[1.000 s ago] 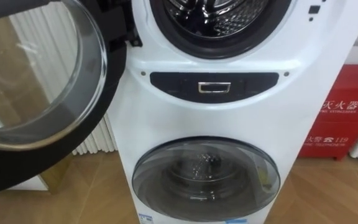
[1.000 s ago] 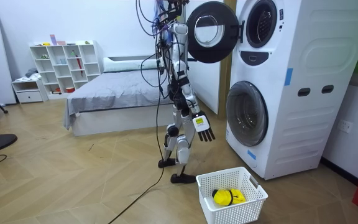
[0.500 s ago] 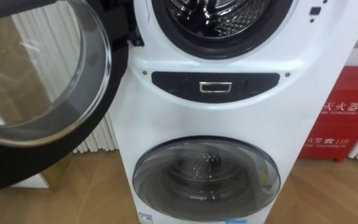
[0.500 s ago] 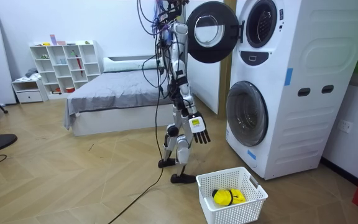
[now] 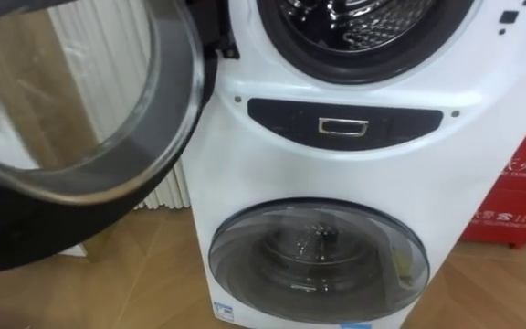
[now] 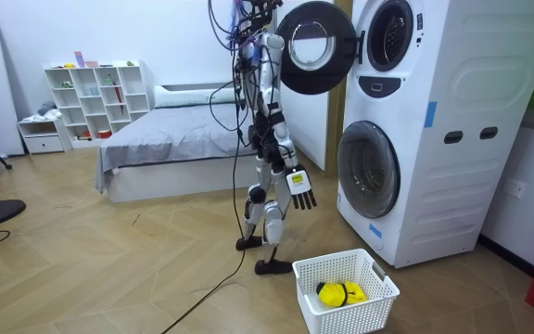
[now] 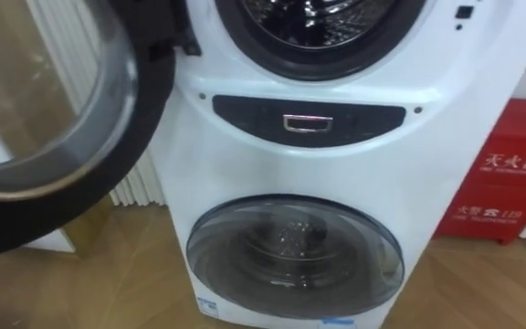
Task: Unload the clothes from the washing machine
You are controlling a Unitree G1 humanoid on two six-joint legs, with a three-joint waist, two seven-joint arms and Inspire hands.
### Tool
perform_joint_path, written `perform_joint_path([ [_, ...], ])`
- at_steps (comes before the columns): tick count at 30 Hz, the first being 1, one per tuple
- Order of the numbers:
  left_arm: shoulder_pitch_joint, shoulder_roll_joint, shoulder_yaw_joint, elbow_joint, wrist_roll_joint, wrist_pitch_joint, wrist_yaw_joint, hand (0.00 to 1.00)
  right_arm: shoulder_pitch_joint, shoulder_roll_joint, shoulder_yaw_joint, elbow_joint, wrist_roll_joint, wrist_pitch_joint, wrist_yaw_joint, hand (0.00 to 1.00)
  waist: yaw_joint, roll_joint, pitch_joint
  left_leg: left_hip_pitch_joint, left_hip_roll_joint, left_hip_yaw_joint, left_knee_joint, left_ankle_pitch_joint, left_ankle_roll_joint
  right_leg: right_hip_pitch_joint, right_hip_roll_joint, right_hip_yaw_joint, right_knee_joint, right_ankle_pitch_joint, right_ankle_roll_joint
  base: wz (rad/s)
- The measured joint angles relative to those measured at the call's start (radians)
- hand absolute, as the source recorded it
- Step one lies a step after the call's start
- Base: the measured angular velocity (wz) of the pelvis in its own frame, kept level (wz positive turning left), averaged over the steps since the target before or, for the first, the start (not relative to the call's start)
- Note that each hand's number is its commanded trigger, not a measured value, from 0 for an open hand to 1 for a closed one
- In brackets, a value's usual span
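We see the white stacked washing machine standing tallest, against the wall on the room view's right, with the robot upright on the wooden floor just before it and facing it. Behind the robot lies a grey bed. The upper round door is swung wide open to the robot's left, its glass bowl ringed in black, and the upper drum beside it shows bare ribbed metal as far as we can see in. Below, the lower door is closed. A red cabinet stands just beside the machine on the robot's right. On the floor near the machine's foot sits a white basket. Between the two drums runs a dark control panel. The right hand hangs low at hip height, fingers straight and spread, holding nothing. In the basket lies a yellow bundle, the one piece of laundry we can find.
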Motion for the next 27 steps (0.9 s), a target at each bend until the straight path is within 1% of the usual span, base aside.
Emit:
perform_joint_path([
  [1, 0.018, -0.018, -0.024, -0.037, 0.001, -0.006, -0.017, 0.00, -0.003, 0.002, 0.015, 0.000, 0.001, 0.000, 0.008, 0.00, 0.000, -0.002, -0.0002, 0.001, -0.003, -0.007, 0.000, 0.002, 0.002, 0.010, -0.004, 0.001, 0.001, 0.000, 0.003, 0.29],
  [2, 0.025, -0.023, -0.036, -0.046, -0.001, -0.009, -0.028, 0.00, -0.007, 0.004, 0.018, 0.001, 0.004, -0.001, 0.013, 0.00, 0.000, -0.003, 0.0000, 0.002, -0.004, -0.007, 0.000, 0.003, 0.003, 0.011, -0.006, 0.001, 0.001, -0.001, 0.006, 0.14],
  [4, 0.051, -0.056, -0.069, -0.051, -0.014, -0.028, -0.079, 0.00, -0.027, 0.004, 0.040, 0.005, 0.032, -0.003, 0.018, 0.00, 0.000, -0.005, 0.0001, 0.001, -0.012, -0.005, -0.003, 0.003, 0.004, 0.006, -0.013, 0.005, 0.004, -0.007, 0.018, -0.03],
  [5, 0.058, -0.064, -0.079, -0.052, -0.022, -0.030, -0.088, 0.00, -0.029, 0.004, 0.050, 0.003, 0.037, -0.003, 0.017, 0.00, 0.000, -0.007, -0.0009, -0.002, -0.013, -0.005, -0.002, 0.003, 0.004, 0.007, -0.014, 0.006, 0.005, -0.007, 0.019, -0.07],
  [7, 0.084, -0.089, -0.144, -0.054, -0.051, -0.030, -0.116, 0.00, -0.036, 0.004, 0.095, 0.000, 0.059, 0.004, 0.014, 0.00, -0.007, -0.012, -0.0020, -0.008, -0.013, -0.004, 0.000, 0.006, 0.002, 0.005, -0.013, 0.003, 0.005, -0.006, 0.019, 0.00],
  [8, 0.090, -0.095, -0.162, -0.055, -0.052, -0.029, -0.125, 0.00, -0.036, 0.004, 0.100, 0.000, 0.061, 0.007, 0.014, 0.00, -0.009, -0.014, -0.0022, -0.008, -0.014, -0.004, 0.000, 0.006, 0.001, 0.005, -0.012, 0.002, 0.005, -0.006, 0.019, 0.00],
  [9, 0.099, -0.102, -0.201, -0.055, -0.052, -0.027, -0.144, 0.00, -0.037, 0.004, 0.106, -0.001, 0.064, 0.008, 0.014, 0.00, -0.016, -0.016, -0.0037, -0.009, -0.015, -0.004, 0.000, 0.007, 0.001, 0.004, -0.011, 0.002, 0.005, -0.006, 0.019, 0.00],
  [10, 0.101, -0.105, -0.219, -0.055, -0.051, -0.025, -0.155, 0.00, -0.038, 0.004, 0.110, -0.002, 0.065, 0.008, 0.014, 0.00, -0.020, -0.017, -0.0045, -0.009, -0.016, -0.002, 0.000, 0.007, 0.001, 0.002, -0.010, 0.003, 0.006, -0.006, 0.019, -0.09],
  [11, 0.107, -0.111, -0.245, -0.056, -0.051, -0.020, -0.191, 0.00, -0.040, 0.004, 0.119, -0.002, 0.066, 0.008, 0.015, 0.00, -0.022, -0.022, -0.0092, -0.012, -0.015, 0.004, -0.003, 0.007, 0.000, -0.005, -0.008, 0.006, 0.009, -0.006, 0.019, -0.14],
  [12, 0.111, -0.120, -0.271, -0.064, -0.049, -0.013, -0.217, 0.00, -0.040, 0.004, 0.123, -0.003, 0.067, 0.008, 0.016, 0.00, -0.023, -0.025, -0.0110, -0.013, -0.013, 0.007, -0.002, 0.008, -0.001, -0.009, -0.007, 0.008, 0.011, -0.006, 0.019, -0.13],
  [13, 0.114, -0.131, -0.295, -0.071, -0.047, -0.008, -0.236, 0.00, -0.037, 0.004, 0.124, -0.007, 0.066, 0.008, 0.017, 0.00, -0.029, -0.025, -0.0118, -0.011, -0.013, 0.007, 0.000, 0.008, -0.001, -0.009, -0.006, 0.006, 0.010, -0.006, 0.019, -0.07],
  [14, 0.118, -0.135, -0.306, -0.075, -0.044, -0.006, -0.247, 0.00, -0.036, 0.004, 0.125, -0.009, 0.064, 0.007, 0.018, 0.00, -0.034, -0.026, -0.0120, -0.010, -0.012, 0.007, 0.000, 0.008, -0.001, -0.009, -0.006, 0.005, 0.010, -0.006, 0.019, 0.00],
  [16, 0.134, -0.142, -0.344, -0.082, -0.042, 0.003, -0.306, 0.00, -0.041, 0.004, 0.125, -0.009, 0.055, 0.007, 0.019, 0.00, -0.052, -0.025, -0.0127, -0.010, -0.011, 0.008, 0.000, 0.008, 0.000, -0.008, -0.006, 0.011, 0.002, -0.006, 0.019, -0.07],
  [17, 0.137, -0.145, -0.352, -0.081, -0.045, 0.004, -0.316, 0.00, -0.041, 0.005, 0.127, -0.009, 0.057, 0.007, 0.019, 0.00, -0.055, -0.026, -0.0120, -0.009, -0.009, 0.009, 0.000, 0.008, 0.000, -0.008, -0.006, 0.012, 0.001, -0.006, 0.019, -0.07],
  [19, 0.143, -0.173, -0.384, -0.080, -0.041, 0.008, -0.341, 0.00, -0.044, 0.005, 0.133, -0.010, 0.059, 0.007, 0.018, 0.00, -0.059, -0.029, -0.0102, -0.002, -0.008, 0.012, -0.002, 0.008, 0.000, -0.003, -0.007, 0.012, 0.001, -0.006, 0.019, 0.00],
  [21, 0.166, -0.177, -0.425, -0.078, -0.030, 0.009, -0.359, 0.00, -0.051, 0.005, 0.135, -0.019, 0.059, 0.007, 0.016, 0.00, -0.059, -0.031, -0.0087, -0.001, -0.008, 0.023, -0.006, 0.008, 0.000, -0.006, -0.007, 0.016, 0.001, -0.006, 0.019, -0.11],
  [22, 0.182, -0.183, -0.449, -0.077, -0.027, 0.013, -0.369, 0.00, -0.057, 0.006, 0.138, -0.026, 0.059, 0.007, 0.011, 0.00, -0.059, -0.034, -0.0065, 0.000, -0.008, 0.031, -0.006, 0.008, 0.000, -0.008, -0.007, 0.024, 0.001, -0.006, 0.019, -0.16],
  [25, 0.206, -0.197, -0.501, -0.075, -0.020, 0.018, -0.377, 0.00, -0.070, 0.009, 0.159, -0.029, 0.058, 0.007, 0.000, 0.00, -0.066, -0.043, -0.0018, 0.002, -0.008, 0.036, -0.006, 0.008, 0.000, -0.009, -0.005, 0.030, 0.002, -0.006, 0.019, -0.06],
  [27, 0.208, -0.202, -0.513, -0.074, -0.020, 0.028, -0.393, 0.00, -0.073, 0.011, 0.167, -0.030, 0.058, 0.007, -0.006, 0.00, -0.070, -0.046, -0.0021, 0.003, -0.006, 0.036, -0.010, 0.008, 0.000, -0.010, -0.002, 0.032, 0.002, -0.006, 0.019, 0.00],
])
